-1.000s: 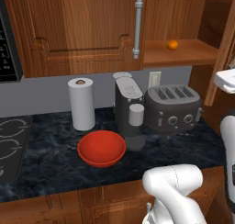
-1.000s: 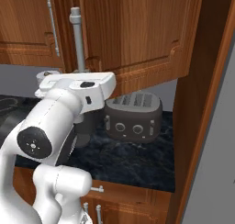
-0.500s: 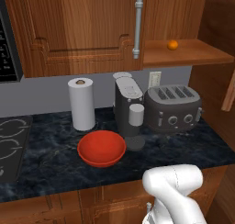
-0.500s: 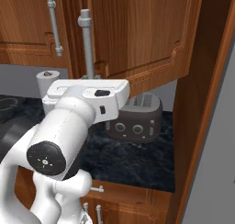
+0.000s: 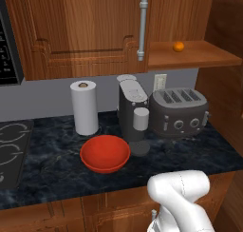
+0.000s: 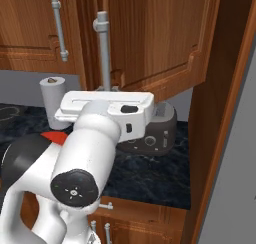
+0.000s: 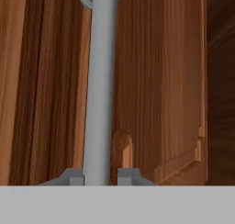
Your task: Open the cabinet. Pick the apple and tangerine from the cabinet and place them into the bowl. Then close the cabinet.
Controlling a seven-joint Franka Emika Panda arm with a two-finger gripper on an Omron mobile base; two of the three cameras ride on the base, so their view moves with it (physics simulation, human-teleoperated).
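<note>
A: What's the setting?

B: A kitchen with a dark marbled stone counter under a large reddish-brown wooden wall cabinet. One panelled door is swung out, baring a shelf.

A: And the claw?

B: The gripper is open around the open door's long silver bar handle; a fingertip sits on either side of the bar, not pressed against it.

A: Where's the fruit?

B: A small round bright orange tangerine rests on the bared shelf, directly above the grey four-slot toaster. I can't make out an apple.

A: The bowl?

B: The wide shallow glossy red bowl sits on the counter, forward and left of the toaster, just in front of the grey coffee machine. A white paper towel roll stands upright further left, behind the bowl.
</note>
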